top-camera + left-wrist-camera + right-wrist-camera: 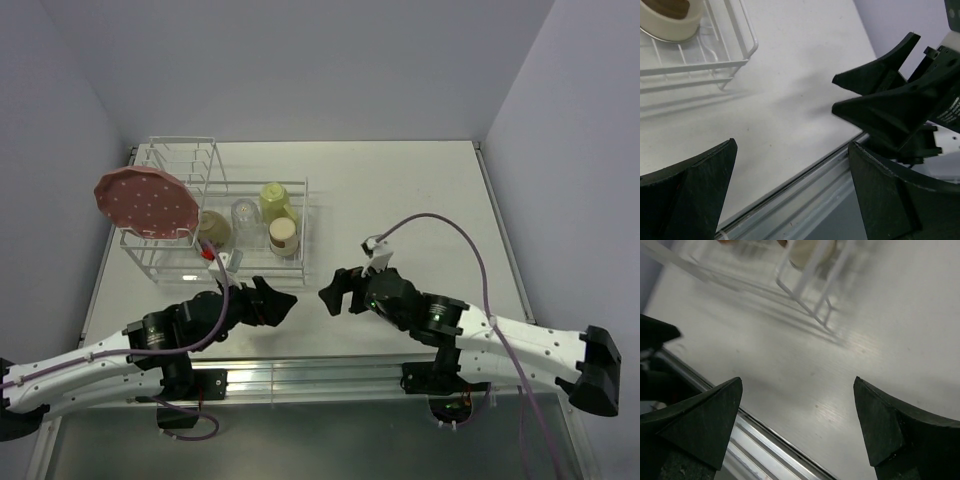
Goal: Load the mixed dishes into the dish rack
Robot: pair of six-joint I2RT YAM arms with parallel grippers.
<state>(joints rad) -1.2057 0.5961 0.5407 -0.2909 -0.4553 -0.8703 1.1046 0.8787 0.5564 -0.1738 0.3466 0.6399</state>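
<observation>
The white wire dish rack (170, 160) stands at the table's back left. The pink white-dotted plate (146, 203) leans at its left end by the tall slots. In the basket stand the clear glass tumbler (244, 213), the pale yellow-green mug (275, 200), a cream bowl with a brown inside (284, 236) and a small olive-looking round cup (213, 229). The cream bowl (670, 17) and the rack corner (740, 62) show in the left wrist view. My left gripper (290, 298) (792, 150) is open and empty. My right gripper (328, 297) (798, 382) is open and empty, facing it tip to tip.
The table's metal front rail (320, 375) runs just below both grippers. The rack's near right corner (810, 305) shows blurred in the right wrist view. A purple cable (470, 240) arcs above the right arm. Grey walls close in the table's left, back and right.
</observation>
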